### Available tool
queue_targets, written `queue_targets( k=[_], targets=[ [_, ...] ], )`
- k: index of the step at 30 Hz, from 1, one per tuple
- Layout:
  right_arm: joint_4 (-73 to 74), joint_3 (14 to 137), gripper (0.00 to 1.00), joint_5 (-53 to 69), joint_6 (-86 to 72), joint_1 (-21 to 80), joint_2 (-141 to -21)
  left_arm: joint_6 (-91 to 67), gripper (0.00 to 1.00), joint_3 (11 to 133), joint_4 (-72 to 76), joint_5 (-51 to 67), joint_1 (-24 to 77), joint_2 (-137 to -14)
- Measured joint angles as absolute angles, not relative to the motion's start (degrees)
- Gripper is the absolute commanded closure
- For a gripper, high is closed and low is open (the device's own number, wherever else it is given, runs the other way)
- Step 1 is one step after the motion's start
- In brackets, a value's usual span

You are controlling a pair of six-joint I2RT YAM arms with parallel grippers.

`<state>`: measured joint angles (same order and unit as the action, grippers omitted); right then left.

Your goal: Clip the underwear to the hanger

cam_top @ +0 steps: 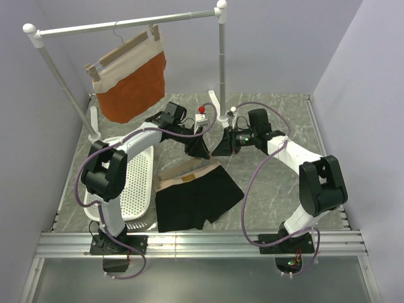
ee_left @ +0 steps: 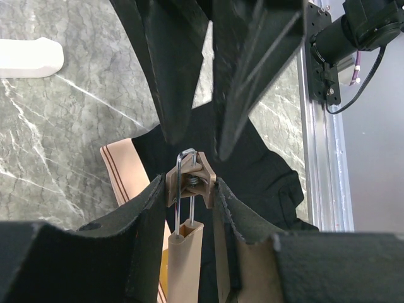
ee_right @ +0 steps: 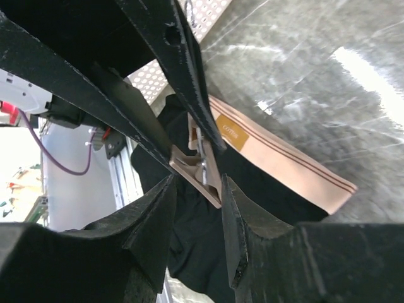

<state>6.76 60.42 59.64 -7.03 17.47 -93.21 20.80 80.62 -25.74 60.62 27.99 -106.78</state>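
The black underwear (cam_top: 196,199) lies flat on the table, its tan waistband (cam_top: 189,173) toward the back. Both grippers hover over the waistband, tips facing each other. My left gripper (cam_top: 197,146) is shut on a wooden clip (ee_left: 189,180) of the hanger; the pale bar (ee_left: 183,259) runs back between its fingers. My right gripper (cam_top: 222,146) is open, with its fingers (ee_right: 237,214) on either side of the same clip (ee_right: 202,177). The underwear shows below in the left wrist view (ee_left: 265,170) and the right wrist view (ee_right: 196,246). The hanger's hook is hidden.
A white perforated basket (cam_top: 136,183) stands left of the underwear. A rust-orange garment (cam_top: 132,88) hangs on its own hanger from the white rack (cam_top: 126,24) at the back. A rack pole (cam_top: 222,69) stands just behind the grippers; the small red-topped device (cam_top: 202,110) is the camera on my left gripper.
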Motion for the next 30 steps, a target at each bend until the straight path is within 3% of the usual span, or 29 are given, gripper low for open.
queue_targets(
  k=[6,8,12,16,19,26,30],
  targets=[
    [6.5,60.4,0.62,59.6,-7.9,18.3,-93.3,21.4,0.98,80.6,-26.0,60.6,28.2,-106.8],
    [6.3,60.4,0.71,59.5,-7.9,18.4,-93.6,21.6,0.97,80.6,-26.1,60.6,28.2,-106.8],
    [5.9,60.4,0.77,59.6,-8.2,18.5,-94.7,21.7,0.94,80.7,-26.3,60.6,28.2,-106.8],
    [6.0,60.4,0.84,59.9,-8.1,18.6,-95.1,21.8,0.85,80.7,-26.4,60.7,28.3,-106.8],
    [5.7,60.4,1.00,60.2,-7.9,18.7,-95.1,21.8,0.75,80.8,-26.6,60.7,28.3,-106.8],
    [4.9,60.4,1.00,61.2,-7.8,18.7,-95.0,21.9,0.59,81.8,-28.6,60.6,28.3,-106.8],
    [4.5,60.4,1.00,61.6,-7.7,18.7,-95.0,22.0,0.56,82.8,-29.3,60.8,28.3,-107.5]
  ],
)
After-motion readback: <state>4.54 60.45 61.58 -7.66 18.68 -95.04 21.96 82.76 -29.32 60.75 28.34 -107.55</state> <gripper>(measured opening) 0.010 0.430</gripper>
